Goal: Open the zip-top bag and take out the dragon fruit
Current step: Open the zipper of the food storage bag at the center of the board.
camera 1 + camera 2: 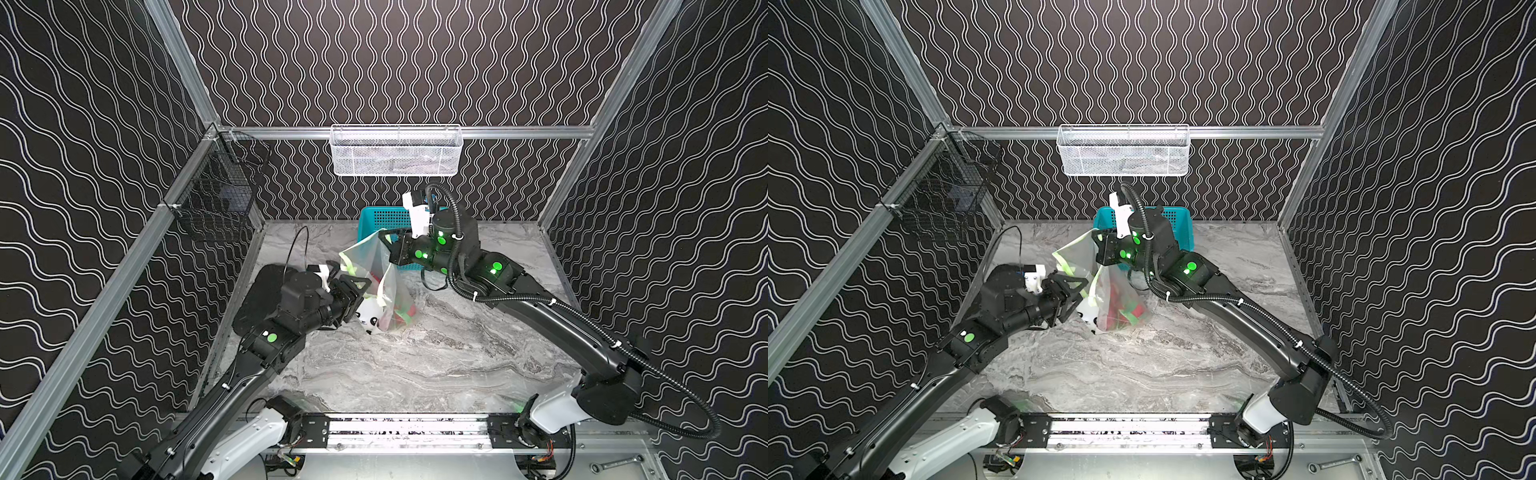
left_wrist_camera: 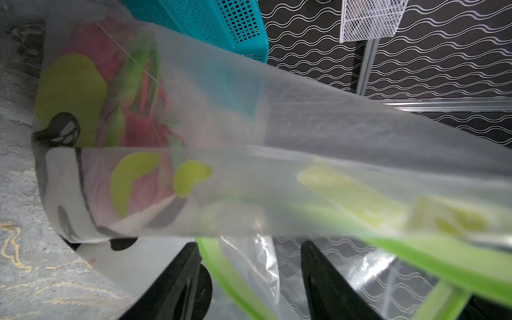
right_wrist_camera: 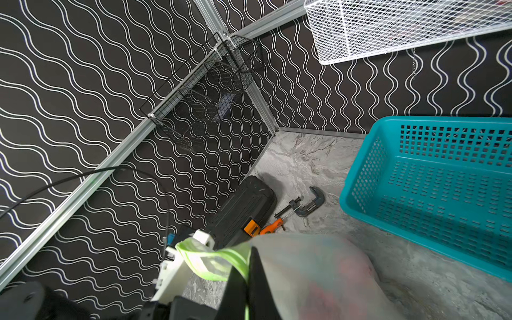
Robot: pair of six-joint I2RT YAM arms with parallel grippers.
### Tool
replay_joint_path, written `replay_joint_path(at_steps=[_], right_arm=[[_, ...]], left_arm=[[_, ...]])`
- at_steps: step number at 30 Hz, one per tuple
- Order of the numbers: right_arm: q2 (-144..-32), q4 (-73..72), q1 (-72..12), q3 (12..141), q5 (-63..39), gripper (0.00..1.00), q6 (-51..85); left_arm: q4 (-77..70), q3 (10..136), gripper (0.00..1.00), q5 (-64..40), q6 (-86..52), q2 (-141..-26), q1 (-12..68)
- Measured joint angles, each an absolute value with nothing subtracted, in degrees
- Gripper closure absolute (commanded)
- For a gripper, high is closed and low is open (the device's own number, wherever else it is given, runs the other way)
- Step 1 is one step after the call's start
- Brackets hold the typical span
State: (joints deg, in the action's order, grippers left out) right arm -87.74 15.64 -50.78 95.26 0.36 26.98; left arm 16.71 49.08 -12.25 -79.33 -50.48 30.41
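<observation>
The right gripper point(image 1: 390, 243) is clamped on the top rim of the zip-top bag point(image 1: 376, 266), whose bottom is rested on the table point(image 1: 415, 365). The left gripper point(image 2: 249, 249) is spread around the lime strip point(image 2: 219, 266) (not pinched, it seems). The mouth is judged partly opened. The dragon fruit point(image 1: 1129, 309) is lodged inside, so extraction is left.
</observation>
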Motion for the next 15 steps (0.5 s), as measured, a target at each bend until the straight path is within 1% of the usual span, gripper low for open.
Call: replay_joint_path(at_steps=[3,4,7,8,9,11,12,15], right_arm=[[-87.46,15.75,-50.78,95.13,0.36,1.0,26.96],[-87.39,15.75,-50.78,95.09,0.36,1.0,26.96],[-86.94,15.75,-50.78,94.54,0.36,1.0,26.98],[-86.76,15.73,-50.81,94.35,0.38,1.0,26.98],[-86.46,15.7,-50.81,94.04,0.38,1.0,26.96],[-86.11,15.68,-50.81,93.65,0.54,1.0,26.96],[-85.93,15.53,-50.78,93.32,0.78,1.0,26.96],[-85.76,15.22,-50.78,92.77,0.82,1.0,27.0]], left_arm=[[15.18,48.21,0.46,-11.7,-79.53,-52.01,30.72],[14.37,48.03,0.5,-11.33,-79.55,-52.88,30.72],[12.05,48.07,0.58,-10.76,-79.75,-55.72,30.76],[11.73,48.23,0.63,-10.76,-79.72,-56.25,30.76],[11.68,48.71,0.71,-10.59,-79.72,-56.64,30.76],[11.68,49.71,0.89,-9.96,-79.64,-56.58,30.74],[11.68,50.19,1.0,-9.43,-79.24,-56.23,30.74],[12.47,51.07,1.0,-8.47,-78.54,-55.16,30.65]])
